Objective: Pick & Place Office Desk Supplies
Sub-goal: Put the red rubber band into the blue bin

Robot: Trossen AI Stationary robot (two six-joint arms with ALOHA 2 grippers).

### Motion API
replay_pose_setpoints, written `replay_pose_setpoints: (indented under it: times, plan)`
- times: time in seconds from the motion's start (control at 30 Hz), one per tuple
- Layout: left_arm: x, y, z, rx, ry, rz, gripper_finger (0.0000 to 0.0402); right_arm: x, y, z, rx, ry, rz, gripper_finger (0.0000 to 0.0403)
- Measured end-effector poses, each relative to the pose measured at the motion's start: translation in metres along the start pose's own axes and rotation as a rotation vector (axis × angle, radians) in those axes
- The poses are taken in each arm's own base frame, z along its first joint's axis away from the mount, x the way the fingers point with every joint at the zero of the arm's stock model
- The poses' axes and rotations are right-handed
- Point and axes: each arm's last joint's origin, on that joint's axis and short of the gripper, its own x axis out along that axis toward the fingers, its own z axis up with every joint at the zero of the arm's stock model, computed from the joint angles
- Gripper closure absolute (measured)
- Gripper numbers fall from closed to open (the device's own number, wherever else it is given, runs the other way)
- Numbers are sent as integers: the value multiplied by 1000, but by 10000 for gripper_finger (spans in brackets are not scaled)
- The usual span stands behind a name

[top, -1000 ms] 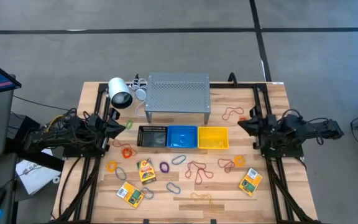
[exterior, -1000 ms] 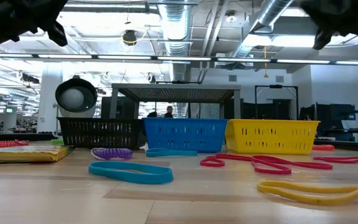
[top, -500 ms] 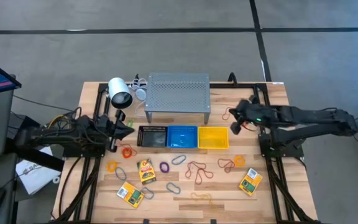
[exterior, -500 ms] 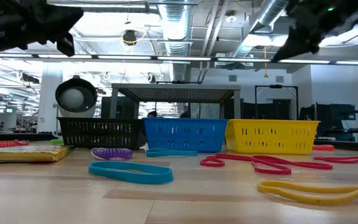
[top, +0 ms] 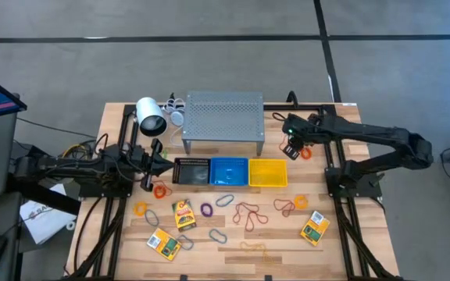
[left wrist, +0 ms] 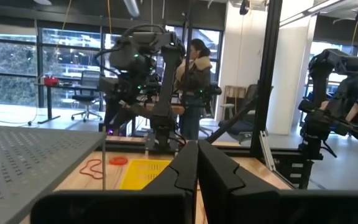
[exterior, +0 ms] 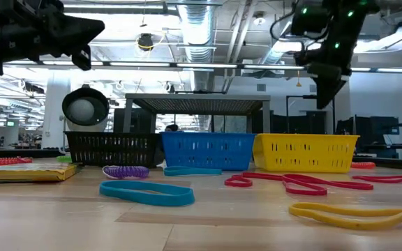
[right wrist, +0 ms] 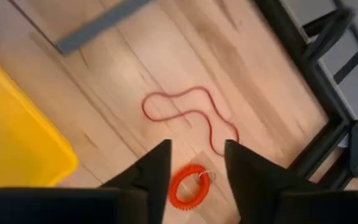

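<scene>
Office supplies lie scattered over the front half of a wooden surface (top: 342,117): yellow-and-green flat packs (top: 315,227), blue-grey oval rubber bands and thin band loops (top: 248,215) in orange, purple and red-brown. Behind them, three small baskets stand in a row, touching: black basket (top: 191,171), blue basket (top: 229,172), yellow basket (top: 268,173). A grey perforated shelf (top: 224,115) stands behind the baskets, with a white cylindrical lamp (top: 150,116) beside it.

The right tool (right wrist: 194,163) hangs above the back right of the surface, its fingers parted and holding nothing. Directly under it lie an orange coiled loop (right wrist: 188,185) and a thin red band (right wrist: 191,118), just beside the yellow basket.

The left tool (left wrist: 197,163) hovers near the black basket's outer end, fingers pressed together and empty.
</scene>
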Motion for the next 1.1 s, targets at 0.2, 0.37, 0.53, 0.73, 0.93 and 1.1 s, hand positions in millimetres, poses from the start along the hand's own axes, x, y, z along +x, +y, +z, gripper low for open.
replay_pose_setpoints:
  times: [0.2,0.37,0.53,0.73,0.93,1.1]
  plan:
    - [1,0,1,2,-10,-1,399,25,-12,9,9,101,-15,198]
    - [1,0,1,1,-19,-2,399,51,-22,14,58,213,67,190]
    - [1,0,1,-4,-18,-2,399,75,-27,18,32,280,79,189]
    - [1,0,1,-27,-18,-3,399,98,-33,19,20,344,75,198]
    - [1,0,1,-27,-18,-3,399,114,-38,18,47,391,72,208]
    - [1,0,1,-27,-17,-2,399,123,-39,17,51,428,81,211]
